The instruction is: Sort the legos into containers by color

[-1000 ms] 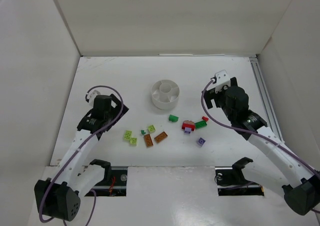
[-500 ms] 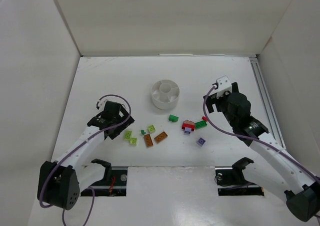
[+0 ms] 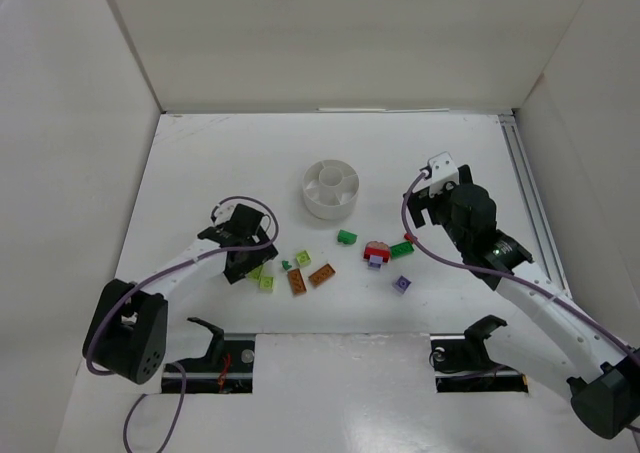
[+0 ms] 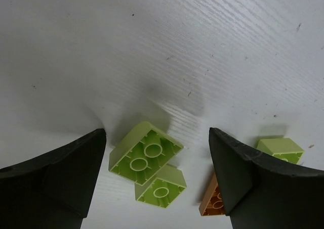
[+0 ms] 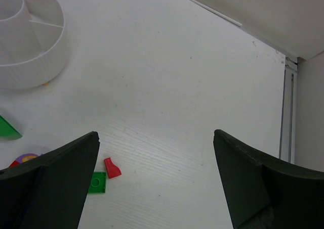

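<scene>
The white dish (image 3: 312,203) stands mid-table; its wall also shows in the right wrist view (image 5: 35,62). Loose legos lie in front of it: two lime bricks (image 3: 262,276), a third lime (image 3: 302,258), two orange (image 3: 297,282), dark green (image 3: 347,237), a red-and-purple clump (image 3: 376,253), green (image 3: 402,249), red (image 3: 410,237), purple (image 3: 402,284). My left gripper (image 3: 245,263) is open, low over the two touching lime bricks (image 4: 146,152), which lie between its fingers (image 4: 157,133). My right gripper (image 3: 425,208) is open and empty (image 5: 156,133), raised just beyond the red piece (image 5: 112,167) and the green plate (image 5: 96,182).
White walls enclose the table on the left, back and right. A metal rail (image 3: 525,188) runs along the right edge and shows in the right wrist view (image 5: 286,112). In the left wrist view an orange brick (image 4: 212,201) and another lime brick (image 4: 280,149) lie by the right finger.
My left arm has swung right and toward the near edge, bringing its gripper down over the two lime bricks. My right arm has barely shifted.
</scene>
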`<action>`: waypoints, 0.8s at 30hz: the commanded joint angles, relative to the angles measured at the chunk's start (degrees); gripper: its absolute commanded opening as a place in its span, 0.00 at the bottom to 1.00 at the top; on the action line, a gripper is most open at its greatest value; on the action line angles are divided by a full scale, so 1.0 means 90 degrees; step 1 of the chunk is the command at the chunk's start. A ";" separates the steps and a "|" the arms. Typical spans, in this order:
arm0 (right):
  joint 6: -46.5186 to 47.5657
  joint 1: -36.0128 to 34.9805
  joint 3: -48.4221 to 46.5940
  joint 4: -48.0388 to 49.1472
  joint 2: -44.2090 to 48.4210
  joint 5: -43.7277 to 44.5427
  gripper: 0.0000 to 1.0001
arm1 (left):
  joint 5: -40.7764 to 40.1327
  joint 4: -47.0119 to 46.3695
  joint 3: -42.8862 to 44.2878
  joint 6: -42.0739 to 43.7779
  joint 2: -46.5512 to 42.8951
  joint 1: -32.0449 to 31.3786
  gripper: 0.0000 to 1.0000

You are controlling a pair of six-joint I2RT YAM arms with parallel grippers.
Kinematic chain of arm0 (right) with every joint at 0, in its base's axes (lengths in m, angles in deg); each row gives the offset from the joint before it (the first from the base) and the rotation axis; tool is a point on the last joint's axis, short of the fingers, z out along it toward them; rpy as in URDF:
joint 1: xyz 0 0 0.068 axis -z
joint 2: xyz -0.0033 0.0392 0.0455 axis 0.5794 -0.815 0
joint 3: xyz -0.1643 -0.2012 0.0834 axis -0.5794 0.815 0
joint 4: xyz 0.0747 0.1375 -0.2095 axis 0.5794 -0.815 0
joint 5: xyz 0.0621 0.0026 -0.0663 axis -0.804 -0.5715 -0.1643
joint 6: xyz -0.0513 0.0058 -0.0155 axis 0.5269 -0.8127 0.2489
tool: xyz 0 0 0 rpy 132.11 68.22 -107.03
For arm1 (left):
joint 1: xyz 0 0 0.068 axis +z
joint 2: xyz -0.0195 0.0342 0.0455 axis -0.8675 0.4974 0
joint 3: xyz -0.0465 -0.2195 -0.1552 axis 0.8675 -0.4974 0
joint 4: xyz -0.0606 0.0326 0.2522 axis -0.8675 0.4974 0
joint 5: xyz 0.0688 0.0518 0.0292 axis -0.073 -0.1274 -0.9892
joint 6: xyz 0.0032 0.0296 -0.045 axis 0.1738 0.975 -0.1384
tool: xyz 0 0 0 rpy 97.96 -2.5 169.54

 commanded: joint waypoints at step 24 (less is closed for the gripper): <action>-0.0097 -0.0065 0.0142 0.0338 0.0335 0.0014 0.99 | -0.0677 0.0916 0.0336 -0.0619 0.0994 -0.1128 0.56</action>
